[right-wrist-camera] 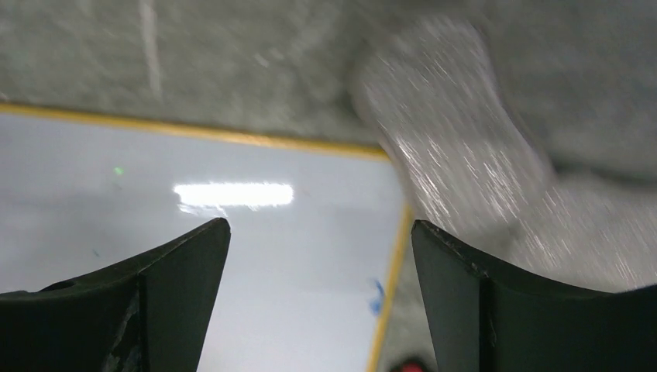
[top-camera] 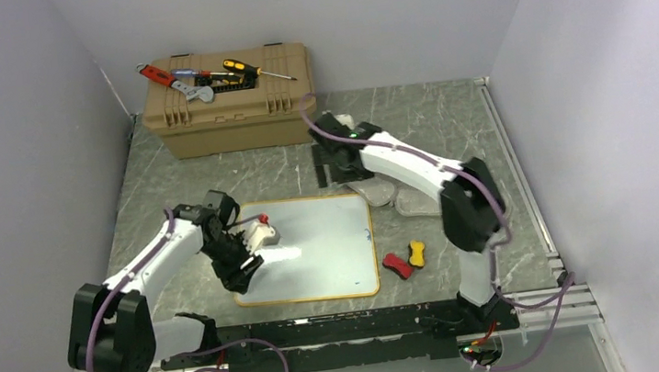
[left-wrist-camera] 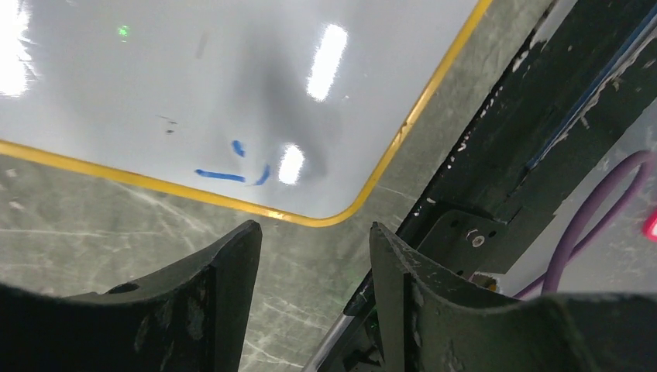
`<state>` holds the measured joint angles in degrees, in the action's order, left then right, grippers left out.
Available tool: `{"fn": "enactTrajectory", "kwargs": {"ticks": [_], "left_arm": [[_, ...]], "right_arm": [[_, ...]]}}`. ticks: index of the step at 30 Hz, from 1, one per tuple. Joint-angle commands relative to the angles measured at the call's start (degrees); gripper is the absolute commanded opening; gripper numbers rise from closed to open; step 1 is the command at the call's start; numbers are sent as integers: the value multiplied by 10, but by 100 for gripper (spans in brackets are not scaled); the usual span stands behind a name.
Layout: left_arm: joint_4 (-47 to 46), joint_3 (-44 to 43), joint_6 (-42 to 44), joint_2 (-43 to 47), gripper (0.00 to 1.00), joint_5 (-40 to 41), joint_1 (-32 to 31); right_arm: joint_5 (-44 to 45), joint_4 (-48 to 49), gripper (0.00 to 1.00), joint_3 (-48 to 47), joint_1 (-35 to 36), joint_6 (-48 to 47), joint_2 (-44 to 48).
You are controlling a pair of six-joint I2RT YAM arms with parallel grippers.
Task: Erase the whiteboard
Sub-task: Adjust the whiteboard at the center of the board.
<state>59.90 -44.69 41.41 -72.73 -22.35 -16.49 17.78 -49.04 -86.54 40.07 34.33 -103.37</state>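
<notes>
Hovering the left gripper (left-wrist-camera: 314, 229) by the left edge of the whiteboard (top-camera: 322, 242), matte black jaws parted, empty. Holding the right gripper (right-wrist-camera: 319, 225) wide, empty, over its far edge. Lying flat mid-table: one glossy, round-cornered, yellow-framed board, bearing three blue strokes (left-wrist-camera: 221, 175) near its near-left corner, flat, rounded grey pieces (right-wrist-camera: 457, 139) just beside.
</notes>
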Motion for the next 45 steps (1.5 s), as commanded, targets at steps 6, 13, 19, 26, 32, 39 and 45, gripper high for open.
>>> {"fn": "enactTrajectory", "kwargs": {"ticks": [6,13,19,26,32,39,45], "left_arm": [[-27,42,45,39,60,29,-72],[-74,67,29,29,60,83,-213],[-119,81,-12,-23,60,151,-310],[-150,87,-6,-32,60,199,-330],[-198,92,-4,-44,60,260,-333],[-252,81,0,-85,59,327,-293],[-206,40,29,-70,55,266,-212]], "right_arm": [[-98,35,91,-243,6,-124,-233],[-119,58,91,-227,0,-117,-253],[-125,67,91,-195,-11,-107,-254],[-125,70,91,-173,-15,-103,-253],[-128,72,90,-144,-16,-97,-241],[-132,78,89,-95,-16,-79,-214],[-123,91,88,-45,-16,-59,-195]]}}
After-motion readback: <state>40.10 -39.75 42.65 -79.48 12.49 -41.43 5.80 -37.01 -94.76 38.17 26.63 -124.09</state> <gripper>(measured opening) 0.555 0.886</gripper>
